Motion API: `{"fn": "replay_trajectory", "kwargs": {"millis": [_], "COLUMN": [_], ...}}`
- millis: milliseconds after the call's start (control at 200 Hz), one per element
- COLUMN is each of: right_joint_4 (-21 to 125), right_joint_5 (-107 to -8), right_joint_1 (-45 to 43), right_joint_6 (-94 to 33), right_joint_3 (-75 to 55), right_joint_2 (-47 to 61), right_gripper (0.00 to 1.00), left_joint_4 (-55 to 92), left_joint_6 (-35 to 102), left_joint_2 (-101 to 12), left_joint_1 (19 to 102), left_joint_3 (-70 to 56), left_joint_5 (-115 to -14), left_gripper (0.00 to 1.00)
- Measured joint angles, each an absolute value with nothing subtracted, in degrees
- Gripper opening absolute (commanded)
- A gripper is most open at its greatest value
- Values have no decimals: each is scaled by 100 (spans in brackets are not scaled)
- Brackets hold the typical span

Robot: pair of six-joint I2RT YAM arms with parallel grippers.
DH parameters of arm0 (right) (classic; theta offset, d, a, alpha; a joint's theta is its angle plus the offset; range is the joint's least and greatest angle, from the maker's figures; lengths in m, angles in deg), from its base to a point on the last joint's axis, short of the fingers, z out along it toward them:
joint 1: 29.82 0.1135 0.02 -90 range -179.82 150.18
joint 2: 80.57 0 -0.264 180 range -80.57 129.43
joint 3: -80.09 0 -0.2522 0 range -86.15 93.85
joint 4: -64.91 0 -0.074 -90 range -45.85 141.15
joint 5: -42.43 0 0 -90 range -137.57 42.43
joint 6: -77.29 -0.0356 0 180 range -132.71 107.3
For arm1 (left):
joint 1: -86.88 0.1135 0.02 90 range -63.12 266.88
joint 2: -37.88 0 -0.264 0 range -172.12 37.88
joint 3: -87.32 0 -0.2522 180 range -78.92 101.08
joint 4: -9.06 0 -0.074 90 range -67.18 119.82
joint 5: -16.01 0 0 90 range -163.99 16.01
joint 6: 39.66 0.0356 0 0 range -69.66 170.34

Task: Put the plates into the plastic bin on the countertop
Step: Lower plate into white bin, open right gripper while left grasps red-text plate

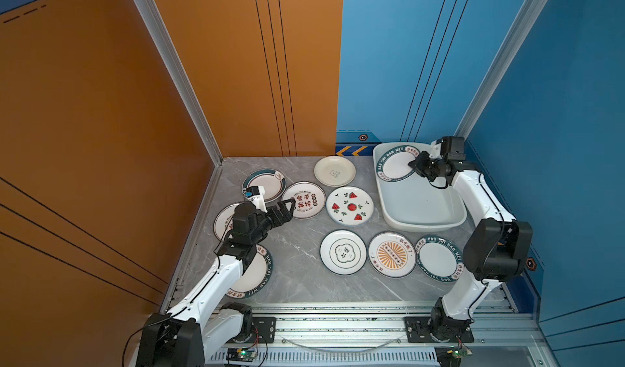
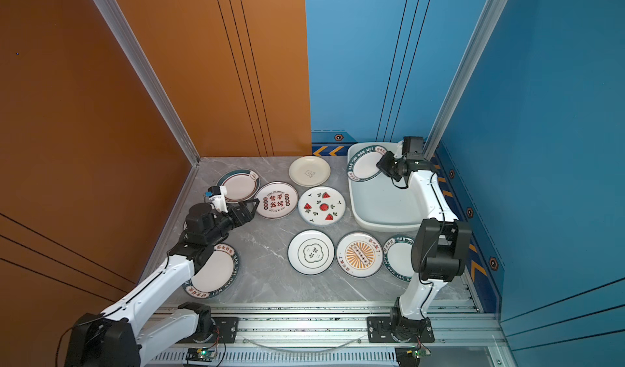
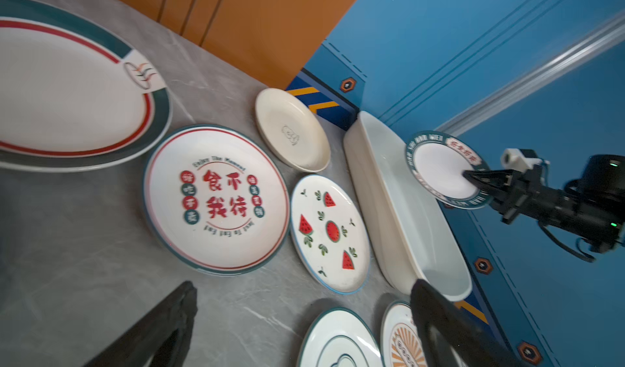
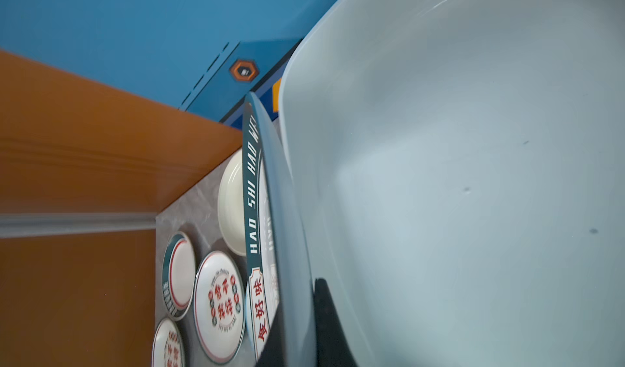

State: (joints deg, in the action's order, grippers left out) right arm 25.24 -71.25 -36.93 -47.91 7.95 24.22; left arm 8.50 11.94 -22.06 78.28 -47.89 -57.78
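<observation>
The white round ceramic plate with dark green lettered rim (image 1: 397, 164) is being pinched at its edge between the closed jaws of the right gripper (image 1: 413, 163). The large white plastic bin (image 1: 419, 209) is lying beneath that claw. The left gripper (image 1: 288, 210) is hovering wide open and holding nothing, just beside the white round plate with red characters (image 1: 303, 200) on the grey marble-patterned countertop (image 1: 297, 257).

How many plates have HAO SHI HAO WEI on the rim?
3. The right gripper holds one lettered plate above the plastic bin; a second plate lies near the right arm; a third plate under the left arm. Others may be hidden.
</observation>
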Motion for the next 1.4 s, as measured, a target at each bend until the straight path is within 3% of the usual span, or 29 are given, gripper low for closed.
{"fn": "replay_trajectory", "kwargs": {"millis": [320,601,991,1292,1402], "right_joint_4": [2580,2668,2556,2093,1815], "right_joint_5": [-6926,-6896,-6598,-5986,-5427], "right_joint_1": [-3993,-3945,-3689,-3582,-3483], "right_joint_6": [-5184,-5580,-5838,-5512,-5228], "right_joint_3": [1744,2292,3352,3573,3527], "right_joint_2": [4394,5113,6125,6210,5992], "right_gripper": [0,3,43,62,64], "left_joint_4": [1193,1191,1171,1086,1086], "left_joint_6": [1039,1000,998,947,847], "left_joint_2": [-2939,-3149,-3291,-3697,-4088], "left_joint_1": [8046,8046,8051,8051,8048], "left_joint_3": [-4789,-4671,-4599,-4520,-4383], "left_joint_5": [-5702,-5645,-5577,-5597,-5636], "left_gripper": [96,96,96,94,92]}}
